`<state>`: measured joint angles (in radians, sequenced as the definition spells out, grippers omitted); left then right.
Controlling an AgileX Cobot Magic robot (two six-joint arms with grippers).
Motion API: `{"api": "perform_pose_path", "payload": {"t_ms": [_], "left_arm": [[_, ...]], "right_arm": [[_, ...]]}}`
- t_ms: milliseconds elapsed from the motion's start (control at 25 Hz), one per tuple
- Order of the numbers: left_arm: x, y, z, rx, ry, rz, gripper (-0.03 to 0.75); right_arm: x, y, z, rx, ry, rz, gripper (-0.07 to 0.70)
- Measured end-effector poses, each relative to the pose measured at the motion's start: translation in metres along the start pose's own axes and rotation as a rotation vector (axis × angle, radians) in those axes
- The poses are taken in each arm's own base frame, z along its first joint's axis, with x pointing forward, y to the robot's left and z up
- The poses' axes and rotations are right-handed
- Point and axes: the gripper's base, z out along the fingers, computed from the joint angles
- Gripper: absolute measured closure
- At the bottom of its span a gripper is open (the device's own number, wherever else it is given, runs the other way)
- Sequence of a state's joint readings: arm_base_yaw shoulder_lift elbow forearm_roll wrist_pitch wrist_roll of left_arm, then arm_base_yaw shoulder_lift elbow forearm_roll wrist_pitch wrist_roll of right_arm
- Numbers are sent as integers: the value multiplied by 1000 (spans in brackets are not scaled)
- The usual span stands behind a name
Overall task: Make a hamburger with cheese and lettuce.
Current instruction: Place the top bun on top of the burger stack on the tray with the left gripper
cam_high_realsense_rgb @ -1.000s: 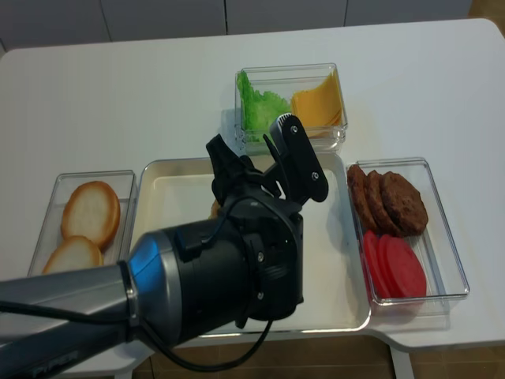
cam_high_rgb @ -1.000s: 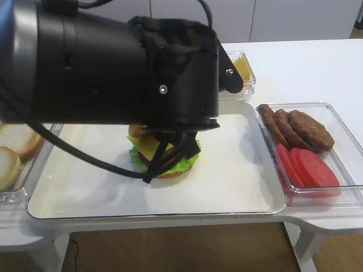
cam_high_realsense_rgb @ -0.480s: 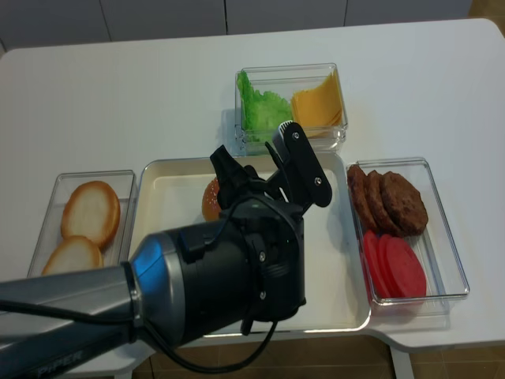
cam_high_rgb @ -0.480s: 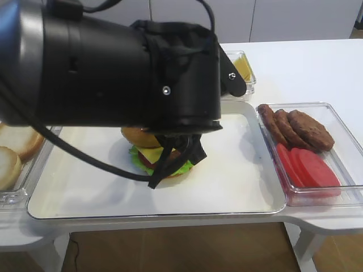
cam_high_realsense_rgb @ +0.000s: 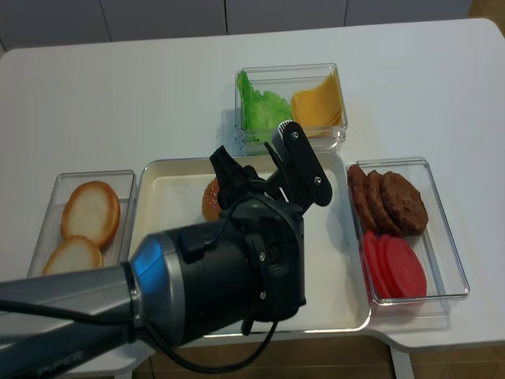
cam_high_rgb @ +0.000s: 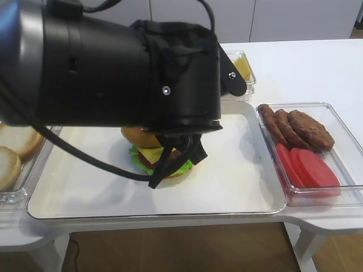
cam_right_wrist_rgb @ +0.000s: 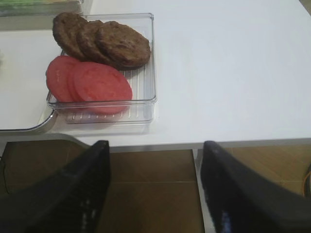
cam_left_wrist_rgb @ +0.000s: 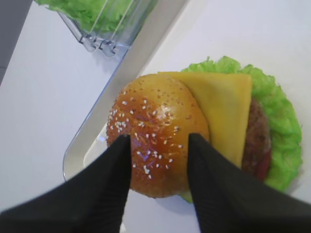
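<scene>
black left gripper [cam_left_wrist_rgb: 158, 167] hovers above golden sesame-seeded bun top, fingers part open.
bun sits off-centre on square yellow cheese [cam_left_wrist_rgb: 221, 114] above frilly green lettuce [cam_left_wrist_rgb: 282, 131]; right gripper [cam_right_wrist_rgb: 153, 187] gapes, empty.

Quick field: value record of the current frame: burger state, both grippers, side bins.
hamburger: on tray, sesame top bun sits off-centre
cheese: partly exposed beside the bun
lettuce: frilly ring under the stack
left gripper: open, fingers hover above the bun
right gripper: open, off the table edge, holds nothing
right bin: patties, tomato slices
</scene>
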<state>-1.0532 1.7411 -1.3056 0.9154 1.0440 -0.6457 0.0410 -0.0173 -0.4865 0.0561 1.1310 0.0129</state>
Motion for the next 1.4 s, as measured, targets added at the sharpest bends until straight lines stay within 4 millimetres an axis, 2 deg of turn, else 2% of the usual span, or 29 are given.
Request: {"api": "perform_pose_path", "payload": {"t_ms": [200,320,400,600,800,960,1080,1240,1400], "left_arm": [[-2,4,-3,-18,17,-22,425],[-10,14,-9,-31,29,-79,425],[-15,24,-11,-1,42,-146,425],[-16,70,-9,51,94,-307,425],[6,116,9,134,217,-479,425],[22,144,28,238,279,-620,425],[31,161,38,249,285,-699,425],[38,174,54,243,294,-745,425],[41,167,74,262,335,-725,425]], "right_arm": [[0,0,0,0,0,0,185],[0,0,0,0,0,0,185],[0,0,0,0,0,0,185],[0,0,0,0,0,-1,185],[0,0,0,0,0,-1,185],[0,0,0,0,0,-1,185],[0,0,0,0,0,-1,185],[0,0,0,0,0,-1,185],[0,0,0,0,0,-1,185]]}}
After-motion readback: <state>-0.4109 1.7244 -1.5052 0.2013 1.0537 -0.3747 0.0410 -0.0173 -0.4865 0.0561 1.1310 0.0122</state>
